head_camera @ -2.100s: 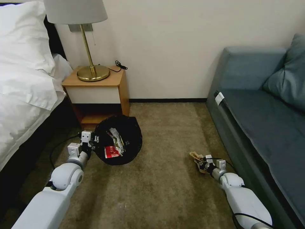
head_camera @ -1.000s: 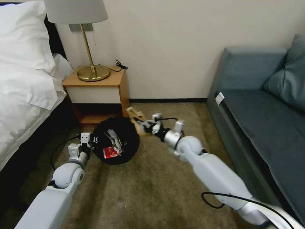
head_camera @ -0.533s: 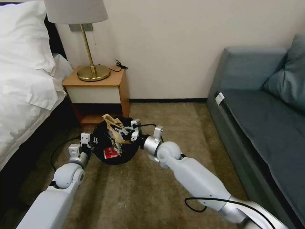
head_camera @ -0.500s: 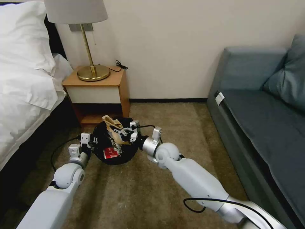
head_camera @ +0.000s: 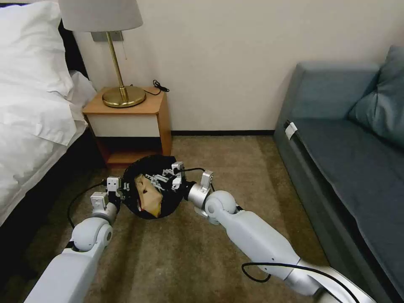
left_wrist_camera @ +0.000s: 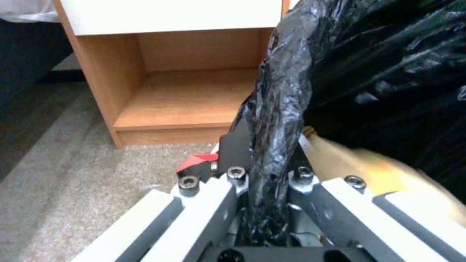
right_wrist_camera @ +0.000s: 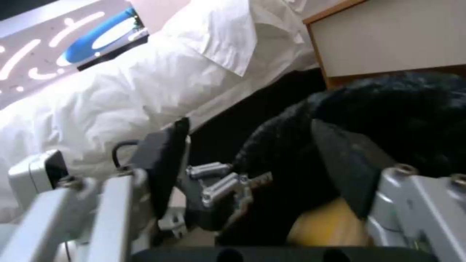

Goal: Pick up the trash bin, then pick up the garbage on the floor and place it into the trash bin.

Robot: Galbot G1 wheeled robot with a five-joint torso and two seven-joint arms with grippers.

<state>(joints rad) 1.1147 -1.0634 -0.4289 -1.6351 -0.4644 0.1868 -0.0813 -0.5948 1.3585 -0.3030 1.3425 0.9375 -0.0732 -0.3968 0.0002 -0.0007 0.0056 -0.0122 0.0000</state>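
Since two seconds ago the right arm has swung from the carpet beside the sofa [head_camera: 336, 139] across to the trash bin [head_camera: 172, 198], and the crumpled brown paper wad [head_camera: 149, 198] that it carried has dropped out of its grasp and now lies inside the bin on top of the other litter, covering the red-and-white carton seen there before. The right gripper [head_camera: 160, 182] hovers just over the bin's mouth with its fingers spread wide and nothing between them; the right wrist view shows the two dark pads [right_wrist_camera: 162, 160] well apart, with the black liner and a patch of the yellowish paper beyond them. The left gripper [head_camera: 123, 190] stays clamped on the bin's rim on the side nearest the bed [head_camera: 33, 109]; the left wrist view shows its fingers [left_wrist_camera: 233, 145] pinching a fold of the crinkly black bag liner [left_wrist_camera: 281, 109] tight. The bin is tilted towards the camera, just in front of the wooden nightstand [head_camera: 130, 118], which carries a brass lamp [head_camera: 122, 94].
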